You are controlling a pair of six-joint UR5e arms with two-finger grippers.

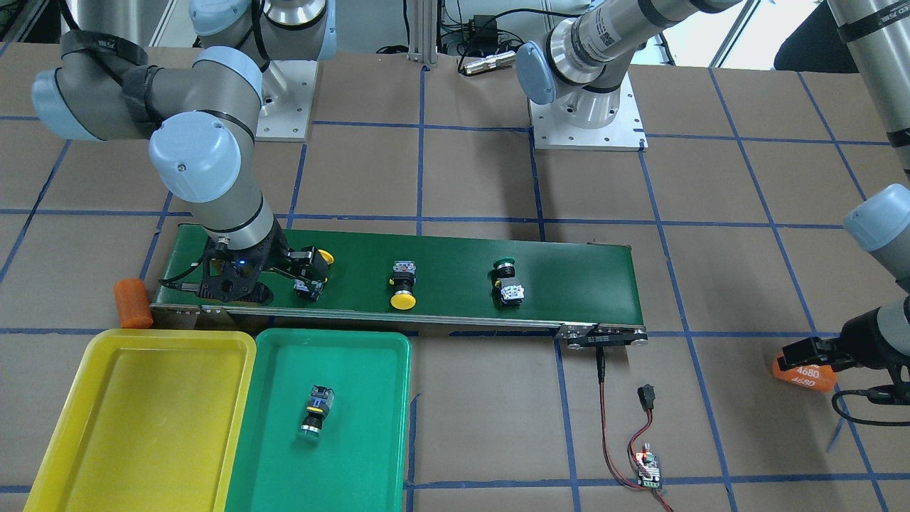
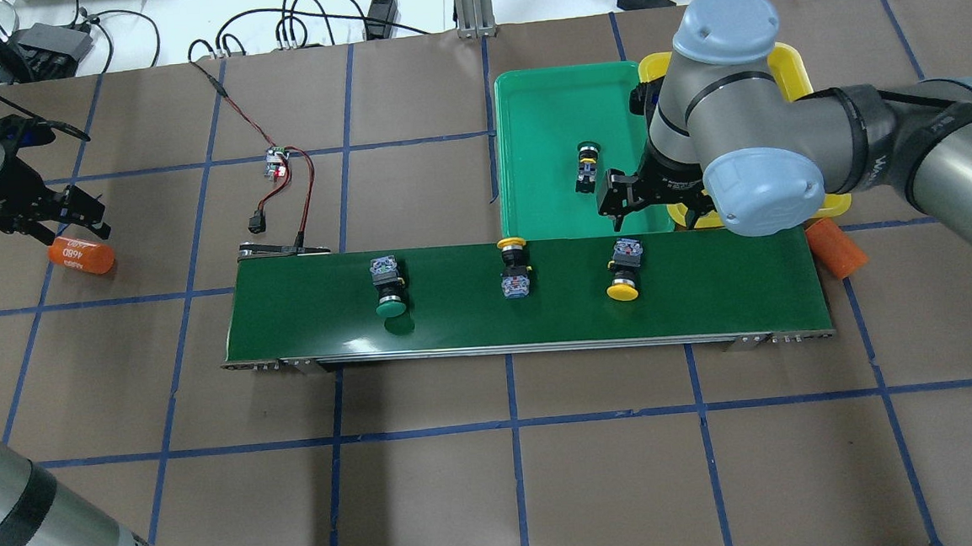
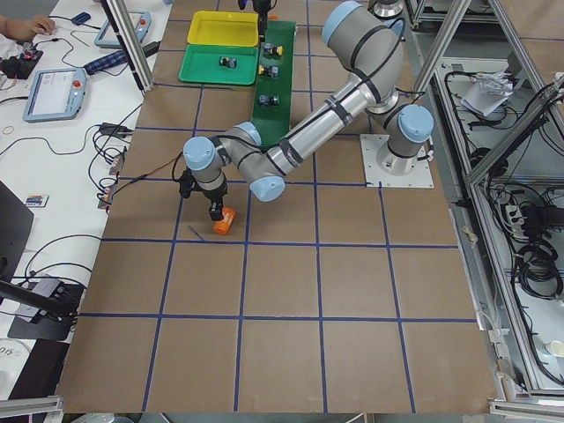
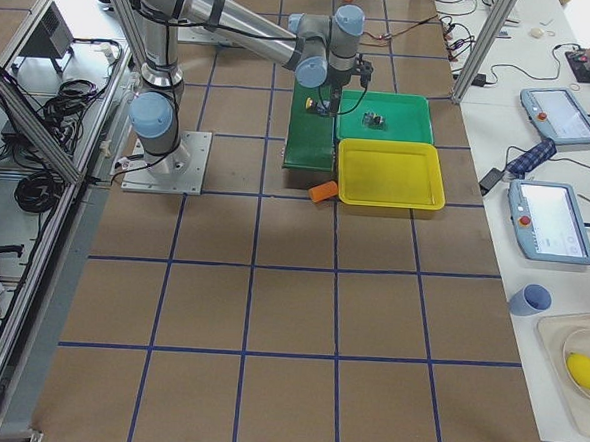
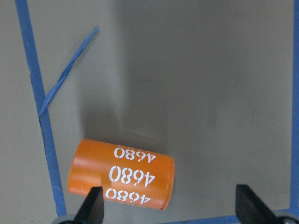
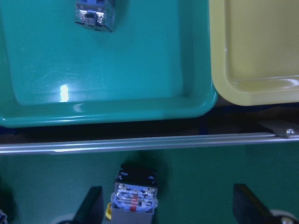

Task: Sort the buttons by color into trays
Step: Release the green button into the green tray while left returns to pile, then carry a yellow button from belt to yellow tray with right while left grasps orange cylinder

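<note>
Brown paper ruled with blue tape covers the table (image 2: 498, 475), and a long dark-green conveyor belt (image 2: 723, 292) lies across its middle. Over the belt's right end the right gripper (image 6: 169, 207) hangs with its fingers (image 6: 95, 205) spread wide apart. A yellow button (image 6: 134, 196) lies on the belt between them, close beside one finger; whether it touches that finger I cannot tell. Its cap points toward the robot's side of the belt.

A second yellow button (image 2: 516, 267) lies on its side at the belt's middle, cap toward the far edge. A green button (image 2: 388, 289) lies toward the belt's left end, cap toward the robot. Just beyond the belt's far edge, at its right end, sit the green tray (image 1: 370, 398) and the yellow tray (image 1: 142, 412). They are side by side, with the yellow one outermost. A second green button (image 1: 316, 414) lies on its side in the green tray. An orange cylinder (image 2: 835, 252) lies on the paper just beside the belt's right end.

Well off the belt's left end, the left gripper (image 5: 170, 210) hovers low over the paper, its fingers (image 5: 91, 207) apart and holding nothing. A second orange cylinder (image 5: 121, 179), marked 4680, lies beside one fingertip. Near the belt's far left corner a small circuit board (image 2: 278, 161) lies on the paper, with red and black wires running to the belt.
</note>
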